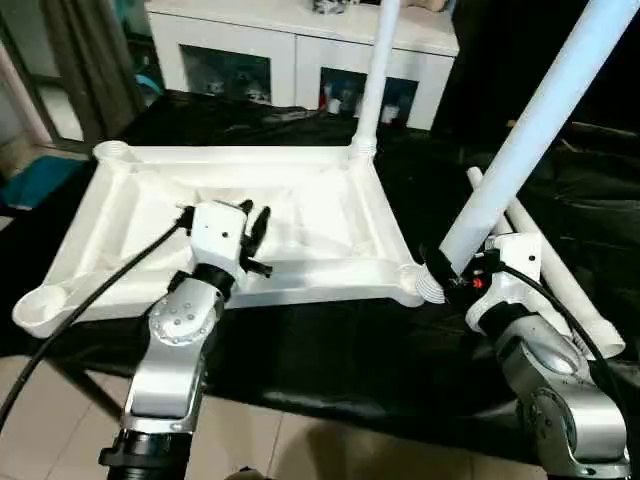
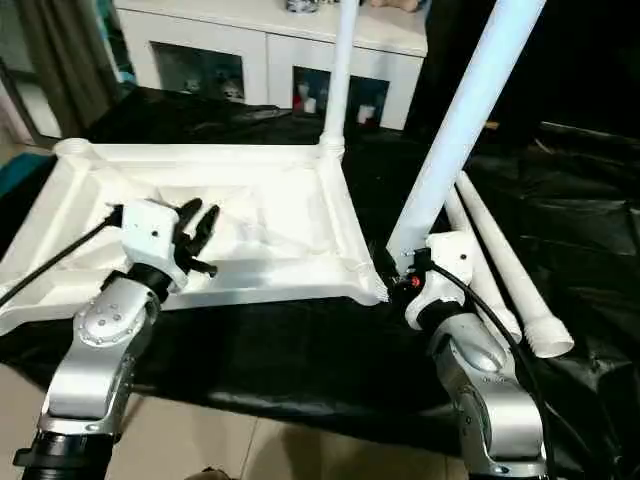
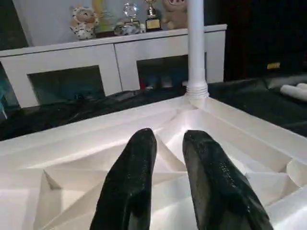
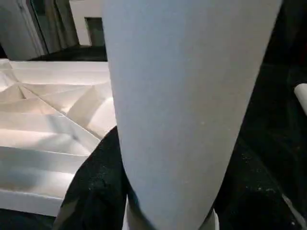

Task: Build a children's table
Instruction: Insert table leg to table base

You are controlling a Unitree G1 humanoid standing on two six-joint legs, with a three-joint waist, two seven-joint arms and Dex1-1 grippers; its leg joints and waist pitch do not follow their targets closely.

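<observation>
Tabletop (image 1: 330, 190) lies upside down on black-covered table (image 1: 330, 350), ribbed side up, one leg (image 1: 378, 70) upright in far right socket. My right tool (image 1: 447, 272) grips a 2nd leg (image 1: 540, 120) near its threaded end, tilted, at near right corner socket. My left tool (image 1: 257, 232) hovers over near rim, fingers (image 3: 129, 187) slightly apart, holding nothing. Two spare legs (image 2: 500, 260) lie to the right; white cabinet (image 1: 300, 50) behind.
</observation>
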